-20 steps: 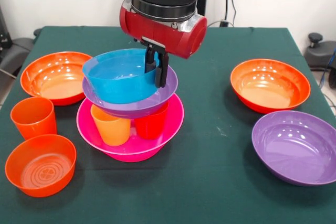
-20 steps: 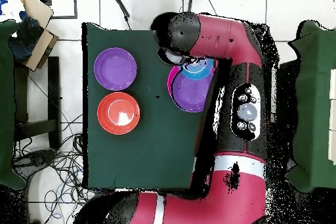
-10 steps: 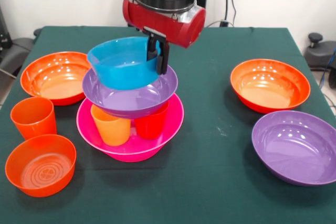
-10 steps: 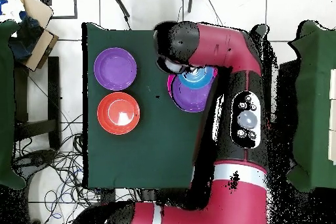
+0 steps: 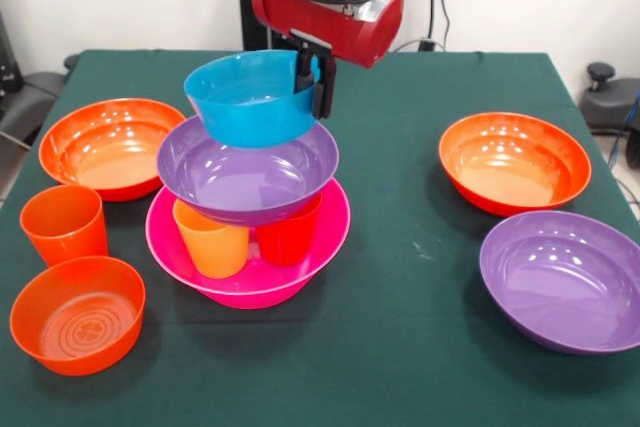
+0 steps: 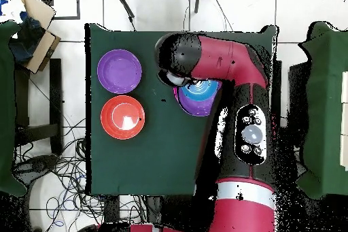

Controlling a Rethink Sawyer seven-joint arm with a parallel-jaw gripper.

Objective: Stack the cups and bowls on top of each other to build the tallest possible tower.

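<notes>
You have the small blue bowl pinched by its rim on the right side of the front view; the gripper is clamped on that rim, one finger inside, one outside. The bowl hangs tilted, its free side lower, just above the purple bowl and, as far as I can see, not touching it.

The tower now: big pink bowl as base, an orange cup and a red cup standing inside it, the purple bowl resting on their tops. That support is only two cups, so I judge it wobbly.

Advice for this step:
- Keep the grip firm; a rim hold w/ tilt can slip.
- Move slow, no side push on the purple bowl.
- When you set the blue bowl down, level it first and centre it over the cups, approx. in the middle.

Other parts wait on the table: two wide orange bowls, the small orange bowl, one more cup, the 2nd purple bowl.
</notes>
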